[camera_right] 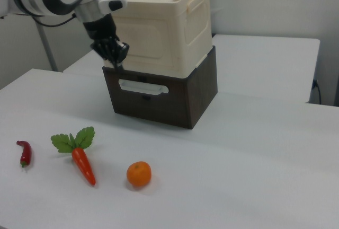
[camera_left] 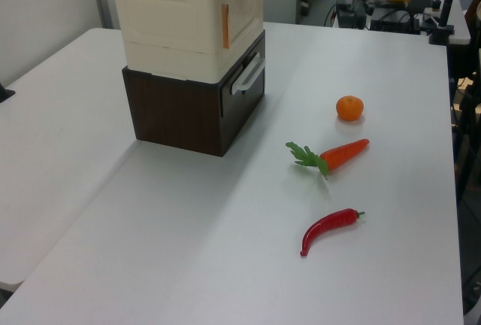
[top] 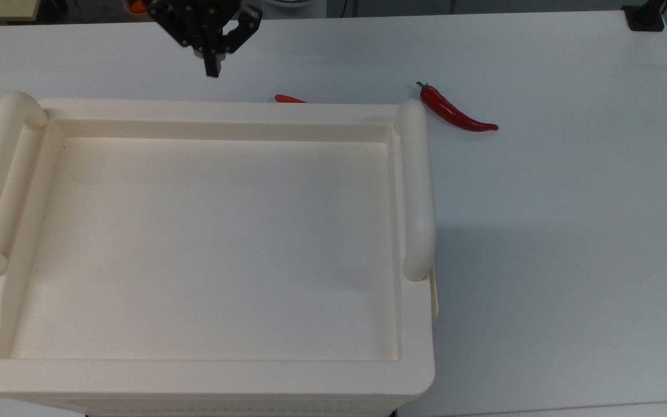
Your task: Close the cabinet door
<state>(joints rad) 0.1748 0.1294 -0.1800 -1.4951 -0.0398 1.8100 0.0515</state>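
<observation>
The cream cabinet [top: 223, 110] [camera_left: 173, 16] [camera_right: 159, 27] stands on a dark brown drawer unit. Its cabinet door [camera_right: 153, 41] [camera_left: 244, 1], a flat panel with a raised rim, lies flush in the face that looks toward the vegetables. My gripper [top: 213, 69] [camera_right: 118, 59] hangs a short way out from that face, near the right view's left edge of the door and not touching it. Its fingers point down and are shut on nothing. In the top view the door is hidden under the cabinet's top rim.
The brown drawer unit [camera_left: 188, 110] [camera_right: 159, 99] has a pale handle. On the white table lie a red chilli [top: 455, 113] [camera_left: 328, 227] [camera_right: 24, 153], a carrot [camera_left: 338, 156] [camera_right: 82, 163] and an orange [camera_left: 349, 107] [camera_right: 139, 174].
</observation>
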